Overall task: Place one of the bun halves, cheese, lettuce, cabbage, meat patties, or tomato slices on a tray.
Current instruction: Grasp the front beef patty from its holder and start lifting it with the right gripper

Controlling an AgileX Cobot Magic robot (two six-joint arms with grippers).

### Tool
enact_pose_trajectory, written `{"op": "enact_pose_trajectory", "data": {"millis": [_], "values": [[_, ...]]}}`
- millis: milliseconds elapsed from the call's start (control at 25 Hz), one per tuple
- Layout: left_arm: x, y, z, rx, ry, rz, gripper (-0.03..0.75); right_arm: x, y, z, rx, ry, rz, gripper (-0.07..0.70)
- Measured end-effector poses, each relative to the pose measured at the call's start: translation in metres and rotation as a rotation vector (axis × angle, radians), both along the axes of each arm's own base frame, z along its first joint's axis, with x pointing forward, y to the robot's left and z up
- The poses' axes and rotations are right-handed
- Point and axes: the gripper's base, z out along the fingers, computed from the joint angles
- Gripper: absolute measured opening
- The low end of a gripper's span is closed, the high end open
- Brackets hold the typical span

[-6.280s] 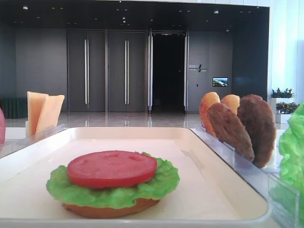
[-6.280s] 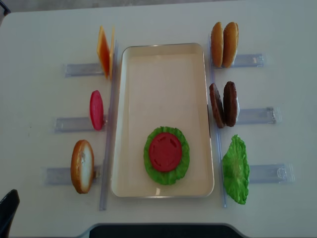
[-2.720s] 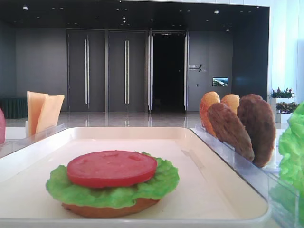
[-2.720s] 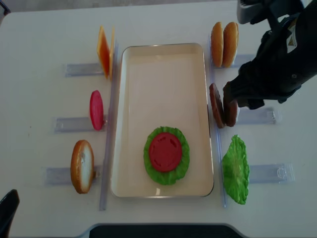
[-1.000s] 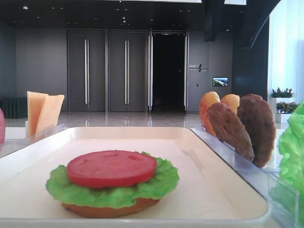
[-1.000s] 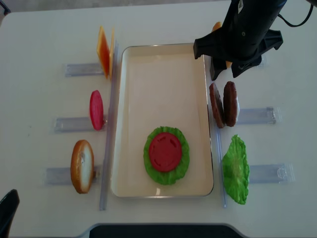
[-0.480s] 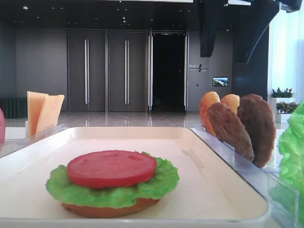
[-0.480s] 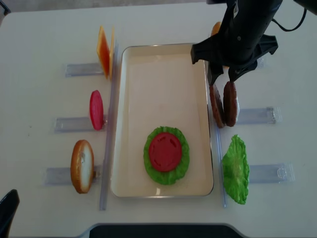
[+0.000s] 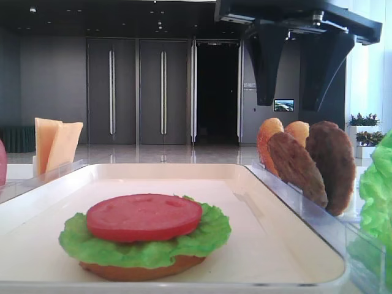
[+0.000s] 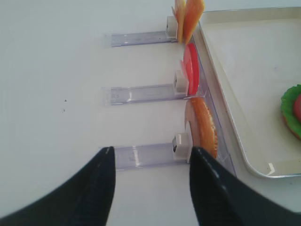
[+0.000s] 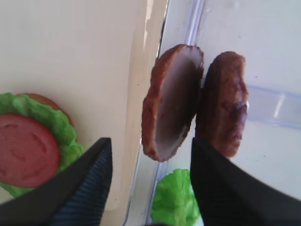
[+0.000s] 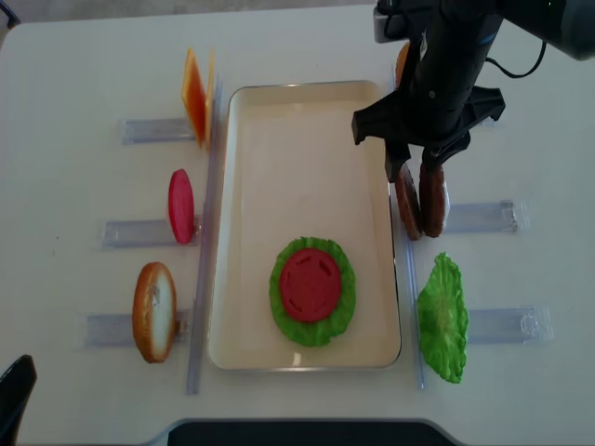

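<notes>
The right pincer [image 12: 418, 170] has come down from beside the tray's far corner and now hangs directly over the two meat patties [image 12: 419, 197], which stand on edge in a clear rack [image 12: 479, 216] on the white counter [image 12: 74, 74] just outside the tray [image 12: 307, 121]. A second ago it was still over the pair of bun halves [image 9: 283, 139] further along that side; now its two dark fingers [image 11: 84, 188] are spread wide with nothing between them, and in the wrist view the nearer patty, the one [image 11: 171, 101] leaning toward the tray, sits in the gap between them while the other patty [image 11: 225, 103] lies partly behind the outer finger. No contact with either patty can be made out yet. To the tray side of this pincer and a little back toward the robot, a bun half topped with lettuce [image 12: 312, 281] and a tomato slice [image 12: 310, 284] already rests flat on the tray. This suggests a patty is the next layer, and the pincer probably needs only to drop a little lower and close on the nearer disc. The left pincer [image 10: 150, 188] sits apart at the opposite side, fingers open and empty, with a bun half [image 10: 203, 126], a tomato slice [image 10: 191, 75] and cheese [image 10: 186, 16] standing in racks ahead of it.
</notes>
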Motion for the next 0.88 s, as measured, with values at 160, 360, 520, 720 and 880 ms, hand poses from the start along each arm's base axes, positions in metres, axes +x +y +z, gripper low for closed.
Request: {"op": "enact_pose_trajectory", "data": {"millis": [160,360,520,720,880], "values": [[0.0,0.0,0.0,0.0,0.0,0.0,0.391,0.002,0.001,-0.005,-0.007,0.012,0.001,0.39],[0.0,0.0,0.0,0.0,0.0,0.0,0.391,0.004,0.002,-0.014,-0.02,0.032,0.005,0.39],[0.0,0.0,0.0,0.0,0.0,0.0,0.391,0.004,0.003,-0.015,-0.021,0.034,0.007,0.39],[0.0,0.0,0.0,0.0,0.0,0.0,0.391,0.005,0.003,-0.016,-0.024,0.038,0.008,0.39],[0.0,0.0,0.0,0.0,0.0,0.0,0.391,0.005,0.004,-0.017,-0.025,0.038,0.023,0.396]]}}
